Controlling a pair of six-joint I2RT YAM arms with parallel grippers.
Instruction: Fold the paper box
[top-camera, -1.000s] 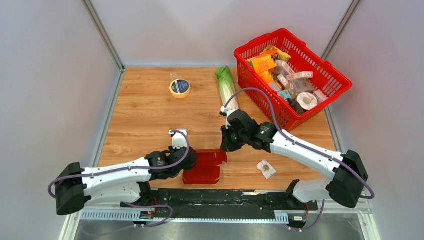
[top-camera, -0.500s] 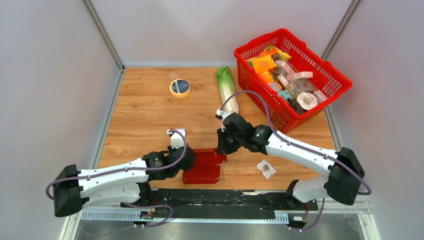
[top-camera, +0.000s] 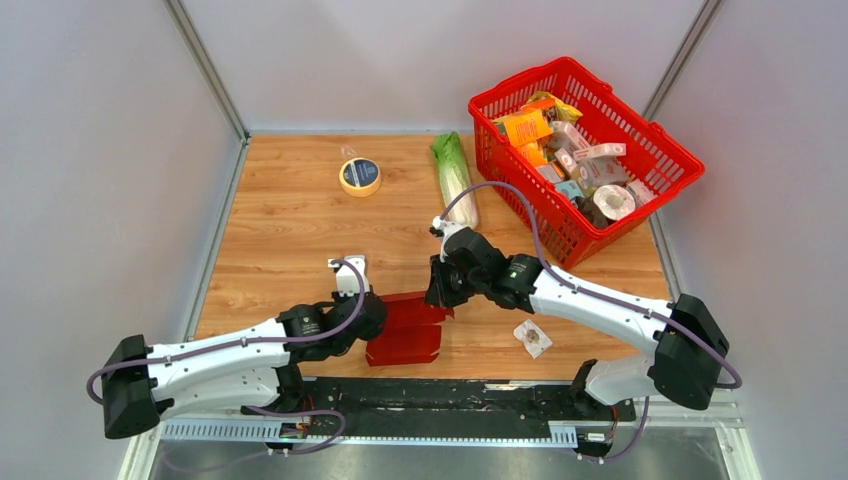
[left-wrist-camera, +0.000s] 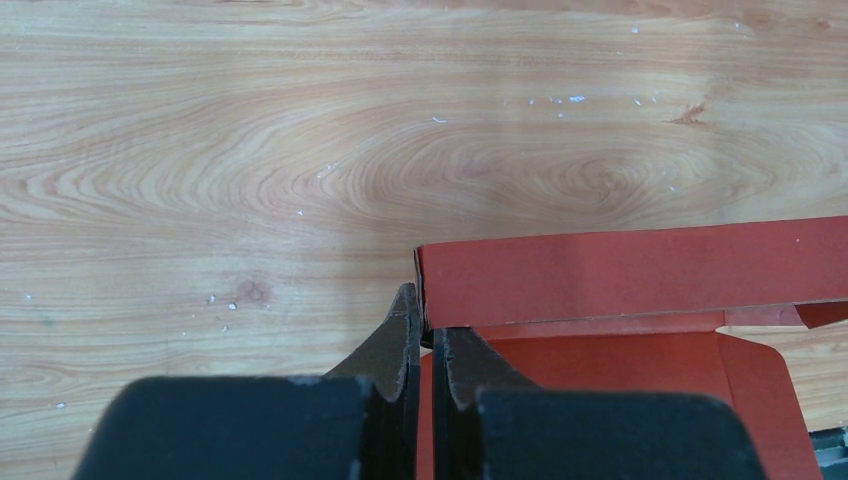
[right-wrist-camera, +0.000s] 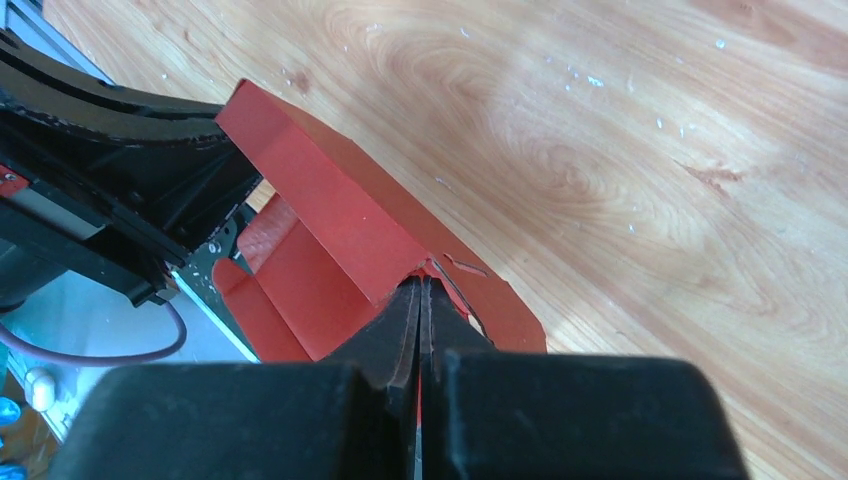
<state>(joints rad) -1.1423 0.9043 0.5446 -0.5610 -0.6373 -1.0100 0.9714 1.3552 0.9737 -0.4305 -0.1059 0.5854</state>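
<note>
Dark-red thin cardboard paper box (top-camera: 408, 340) lies partly folded near the front edge of my light wood-grain table (top-camera: 290, 230), between the two arms, with its long far wall standing up from the flat base panel. My left gripper (left-wrist-camera: 425, 328) is clenched on the left end of that raised wall, the cardboard pinched between its black fingers. My right gripper (right-wrist-camera: 420, 292) is clamped tight on the wall's right end, just beside a small loose flap.
</note>
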